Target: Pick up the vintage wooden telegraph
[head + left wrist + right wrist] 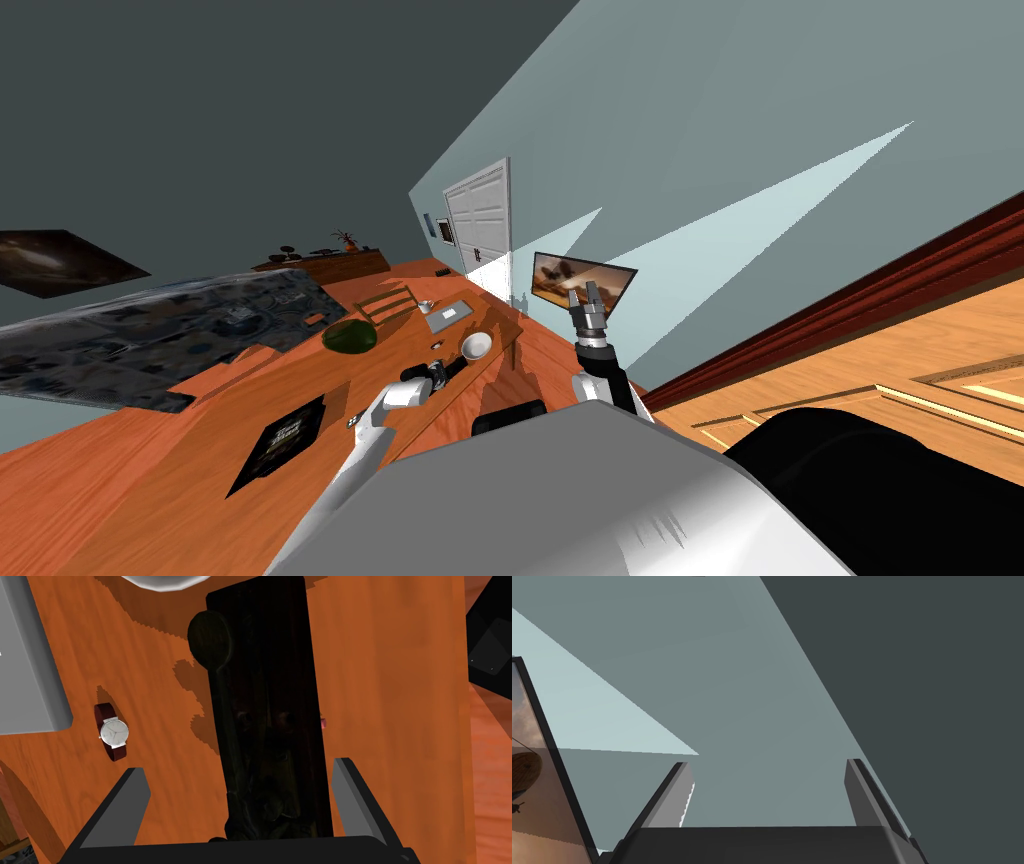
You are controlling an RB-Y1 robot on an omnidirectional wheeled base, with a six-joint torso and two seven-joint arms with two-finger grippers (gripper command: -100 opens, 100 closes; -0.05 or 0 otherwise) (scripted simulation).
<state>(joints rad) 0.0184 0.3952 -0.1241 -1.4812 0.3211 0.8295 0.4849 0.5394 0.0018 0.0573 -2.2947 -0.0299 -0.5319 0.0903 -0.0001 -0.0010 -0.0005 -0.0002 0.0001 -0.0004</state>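
My left jaws, wide open and empty, sit either side of the dark, long wooden telegraph board (270, 726) on the orange wooden tabletop (400, 701), its long axis running straight away from them, off-centre toward one blade; my right jaws, also open and empty, hang well apart from that board.

1. The telegraph (270, 726): a base of very dark wood with faint streaks of long grain, matt. Its round knob and fittings look just as dark and dull.
2. The table (390, 701): orange-brown wood with a clear, flowing grain and a smooth, low sheen.
3. The wristwatch (113, 732): a dark red, matt strap, and a pale, smooth dial in a silvery, metal-looking case.
4. The flat slab (30, 676): plain grey, smooth and matt; its material cannot be told.
5. The bowl (160, 581): plain white and smooth.
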